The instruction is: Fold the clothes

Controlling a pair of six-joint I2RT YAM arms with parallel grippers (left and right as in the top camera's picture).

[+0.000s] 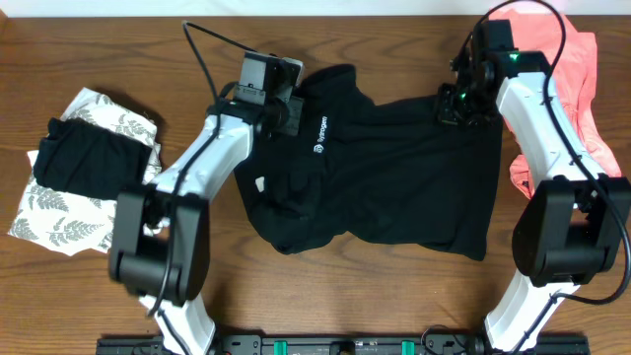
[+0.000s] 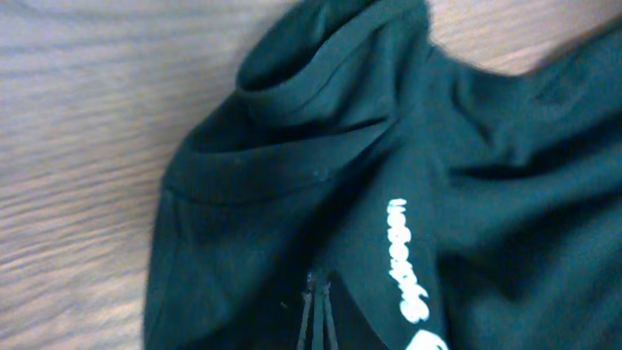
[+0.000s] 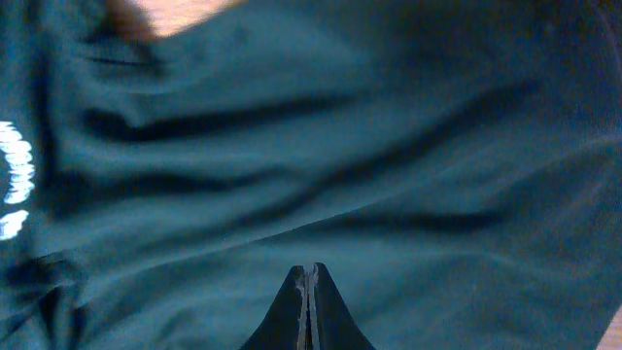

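Garments: four in all. One black short-sleeved collared shirt with small white logos (image 1: 394,168), one salmon-pink soft garment (image 1: 582,89), one white leaf-print cloth (image 1: 59,222), and one folded black garment (image 1: 89,163) lying on top of the leaf-print cloth.
Arms: two white-and-black arms, one gripper each.
Shirt position: spread, rumpled, across the middle of the table between the two arms. Its collar end is under the left gripper and its far right edge is under the right gripper.
Left gripper (image 2: 317,311): fingers pressed together, tips held above the black shirt just beside the white lettering (image 2: 413,262) and below the collar fold. I cannot tell if cloth is pinched between them.
Right gripper (image 3: 309,301): fingers likewise closed tight, tips held above creased black fabric. Whether cloth is caught between them is not clear.
Other clothes: the pink garment is at the far right, partly behind the right arm. The leaf-print cloth and black stack are at the far left, well apart from the shirt.
Surface: brown wood-grain table (image 1: 99,39).
Room: only the tabletop and a dark rail (image 1: 296,345) along its near edge show.
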